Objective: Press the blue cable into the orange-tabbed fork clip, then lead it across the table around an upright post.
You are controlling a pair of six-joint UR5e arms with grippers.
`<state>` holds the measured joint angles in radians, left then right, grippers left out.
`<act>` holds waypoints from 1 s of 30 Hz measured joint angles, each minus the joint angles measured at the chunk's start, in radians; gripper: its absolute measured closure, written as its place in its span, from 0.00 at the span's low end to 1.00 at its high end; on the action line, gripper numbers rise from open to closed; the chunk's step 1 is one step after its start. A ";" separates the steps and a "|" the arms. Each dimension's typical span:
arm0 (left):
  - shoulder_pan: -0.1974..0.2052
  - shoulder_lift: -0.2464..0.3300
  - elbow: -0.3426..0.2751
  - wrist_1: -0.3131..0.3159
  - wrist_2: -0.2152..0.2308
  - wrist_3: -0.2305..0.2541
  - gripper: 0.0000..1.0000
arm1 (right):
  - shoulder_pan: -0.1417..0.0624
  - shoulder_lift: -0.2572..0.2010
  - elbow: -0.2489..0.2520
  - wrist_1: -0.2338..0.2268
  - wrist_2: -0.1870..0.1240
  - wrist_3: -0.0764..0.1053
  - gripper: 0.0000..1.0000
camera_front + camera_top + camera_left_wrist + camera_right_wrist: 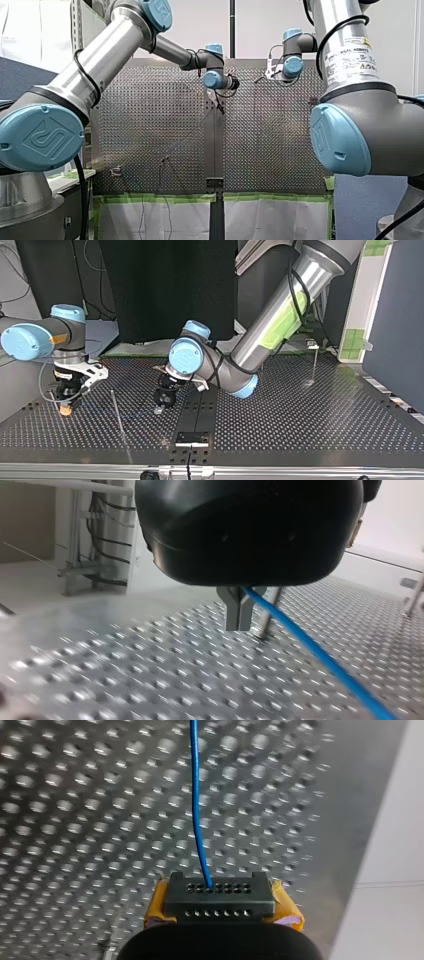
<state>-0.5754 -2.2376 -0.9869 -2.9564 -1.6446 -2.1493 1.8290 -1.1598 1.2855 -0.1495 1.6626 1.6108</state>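
Note:
In the left wrist view my left gripper (239, 622) has its metal fingers shut on the blue cable (310, 650), which runs taut away from them just above the perforated table (150, 670). An upright post (266, 619) stands right behind the fingers. In the top view my left gripper (161, 407) is low near the table's middle, and my right gripper (65, 402) is at the left with an orange tip above the table. In the right wrist view the blue cable (196, 795) comes straight out of my right gripper (217, 897), a black block flanked by orange-yellow pads.
A thin rod (120, 425) stands between the two grippers in the top view. Another post (313, 362) stands far at the right. A black bracket (192, 437) sits at the table's near edge. Both arms' elbows hang over the table.

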 joint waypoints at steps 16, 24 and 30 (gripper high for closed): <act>-0.008 -0.025 -0.002 0.000 -0.031 0.027 0.98 | 0.022 0.065 0.054 -0.005 0.003 0.003 1.00; -0.011 -0.025 -0.002 -0.028 -0.065 0.069 0.63 | 0.031 0.106 0.089 -0.020 0.011 0.011 1.00; -0.015 -0.025 -0.002 -0.041 -0.109 0.099 0.40 | 0.034 0.133 0.097 -0.027 0.014 0.011 1.00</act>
<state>-0.5902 -2.2628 -0.9890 -2.9977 -1.7532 -2.0507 1.8630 -1.0263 1.3828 -0.1763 1.6768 1.6216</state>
